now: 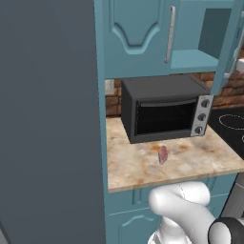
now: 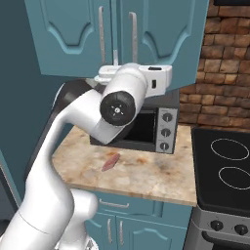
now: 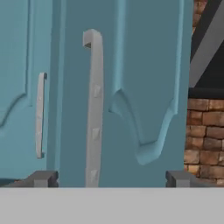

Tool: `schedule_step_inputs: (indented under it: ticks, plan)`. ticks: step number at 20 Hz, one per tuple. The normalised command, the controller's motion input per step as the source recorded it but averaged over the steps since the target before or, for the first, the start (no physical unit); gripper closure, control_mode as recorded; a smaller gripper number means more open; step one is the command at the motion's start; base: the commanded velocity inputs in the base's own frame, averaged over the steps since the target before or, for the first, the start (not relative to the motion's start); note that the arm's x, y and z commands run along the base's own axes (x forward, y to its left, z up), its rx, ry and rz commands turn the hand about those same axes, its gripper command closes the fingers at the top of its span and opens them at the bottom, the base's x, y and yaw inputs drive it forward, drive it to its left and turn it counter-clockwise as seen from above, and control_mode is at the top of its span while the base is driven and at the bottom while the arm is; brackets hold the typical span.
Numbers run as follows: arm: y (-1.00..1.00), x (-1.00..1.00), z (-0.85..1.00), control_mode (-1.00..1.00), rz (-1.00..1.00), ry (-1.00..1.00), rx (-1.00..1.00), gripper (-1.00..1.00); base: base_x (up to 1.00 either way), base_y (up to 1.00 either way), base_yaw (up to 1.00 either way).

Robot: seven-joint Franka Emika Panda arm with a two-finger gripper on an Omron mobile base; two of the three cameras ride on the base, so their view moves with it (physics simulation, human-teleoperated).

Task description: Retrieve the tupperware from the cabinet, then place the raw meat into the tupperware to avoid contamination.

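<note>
You're at the teal upper wall cabinet (image 1: 143, 33) with arched-panel doors and long silver bar handles, and that's my landmark. In the left base view its right door (image 1: 228, 45) stands swung open, showing a teal shelf (image 1: 193, 59) with nothing I can make out on it, so no tupperware spotted yet. In the hand view the gripper (image 3: 112, 178) has its two dark tips spread wide, one on each side of the long silver bar handle (image 3: 93, 109) of the partly open right door, not pinching it — open, holding nothing. The white arm (image 2: 83, 127) reaches up in front of the cabinet in the right base view. The small pinkish-red oval raw meat (image 1: 163, 154) lies below the cabinet on the beige speckled stone counter (image 1: 143, 167), just in front of the dark grey microwave (image 1: 164, 114), untouched. A black stovetop (image 2: 227, 166) sits below and to the right of the cabinet, red brick wall (image 2: 215, 73) behind it. Progress judgement: early — one door open, the gripper still at it; you still need to find and pull out the container, set it down, then move the meat into it.
</note>
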Motion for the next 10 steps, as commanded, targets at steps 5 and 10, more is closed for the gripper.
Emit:
schedule_step_inputs:
  ticks: [5,10]
  plan:
    - [0.04,-0.48,0.07,-1.0,-0.04,-0.06,-0.12,-1.0,0.0,0.0,0.0]
    - [0.11,-0.28,0.04,-1.0,0.0,0.1,-0.24,-1.0,0.0,0.0,0.0]
